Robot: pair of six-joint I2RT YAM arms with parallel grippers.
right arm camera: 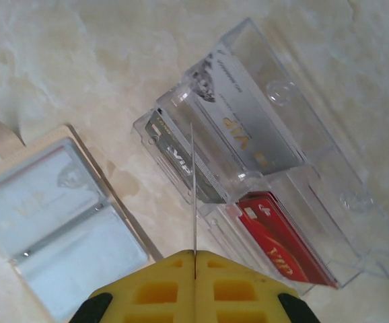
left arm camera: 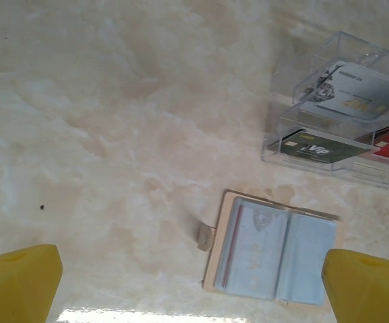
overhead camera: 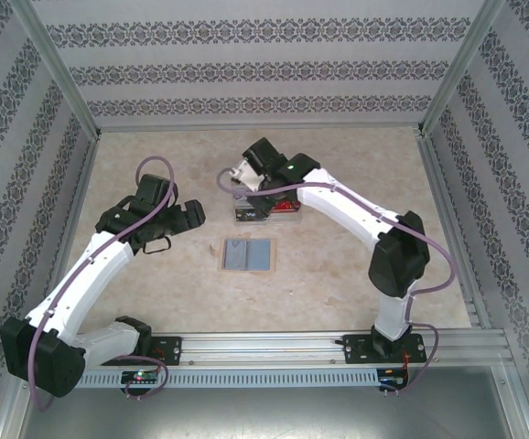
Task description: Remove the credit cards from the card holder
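Table centre: card holder lies open, long axis parallel to near edge, pale card in one pocket. Left gripper, spread wide, hovers just left of it, the nearer arm. Right gripper pinches credit card edge-on over clear tray.

Marbled table: open card holder, clear tray nearby.

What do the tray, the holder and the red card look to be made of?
Tray: clear rigid plastic, glossy; cards show through its walls. Holder: matte tan cover, perhaps leather or imitation; grey-blue sleeves look like soft translucent plastic, a pale card faintly visible through one. Red card: thin glossy plastic, seemingly, with printed lettering.
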